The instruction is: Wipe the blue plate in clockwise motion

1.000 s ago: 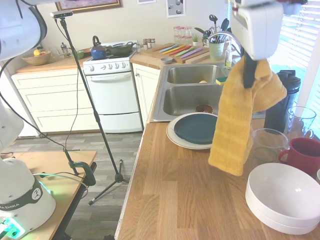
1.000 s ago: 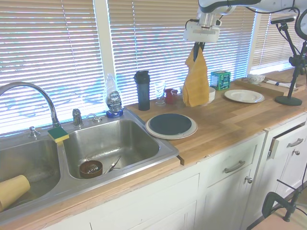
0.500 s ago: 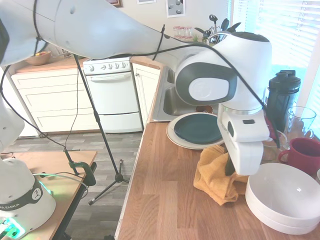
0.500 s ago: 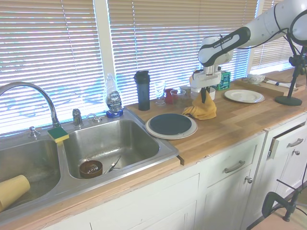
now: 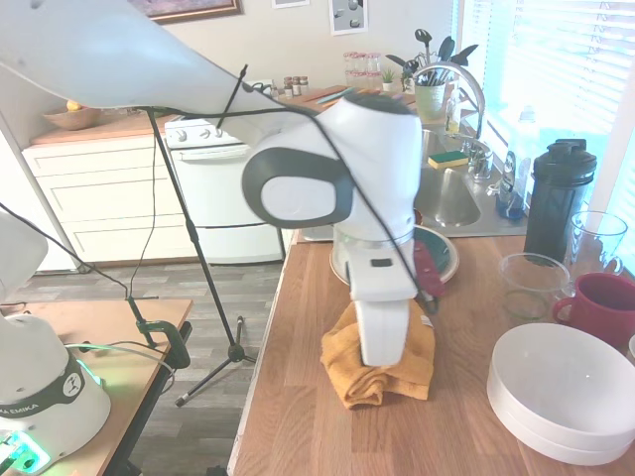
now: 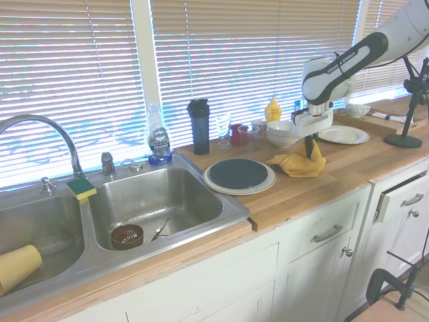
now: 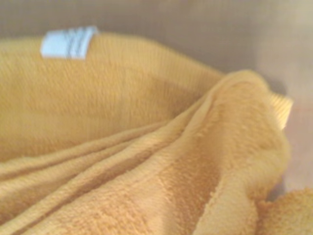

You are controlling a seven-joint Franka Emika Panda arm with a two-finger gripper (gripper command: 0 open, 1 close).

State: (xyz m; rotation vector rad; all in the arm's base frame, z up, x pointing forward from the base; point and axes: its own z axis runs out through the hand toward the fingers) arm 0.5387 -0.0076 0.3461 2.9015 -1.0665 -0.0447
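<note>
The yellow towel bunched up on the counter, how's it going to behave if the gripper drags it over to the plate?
The yellow towel lies in a soft crumpled heap with folds, so it is likely floppy and will trail and bunch rather than slide as one piece. Its fuzzy pile probably drags on the wooden counter. It looks light, so it probably won't shift the blue plate.

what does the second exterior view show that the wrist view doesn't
Only the second exterior view shows the blue plate on its cream plate, the sink, the soap bottle, and the gripper down on the yellow towel, which lies bunched on the counter beside the plates, not on them. Only the wrist view shows the towel's white label and its pile up close. Both show the towel and some bare counter.
</note>
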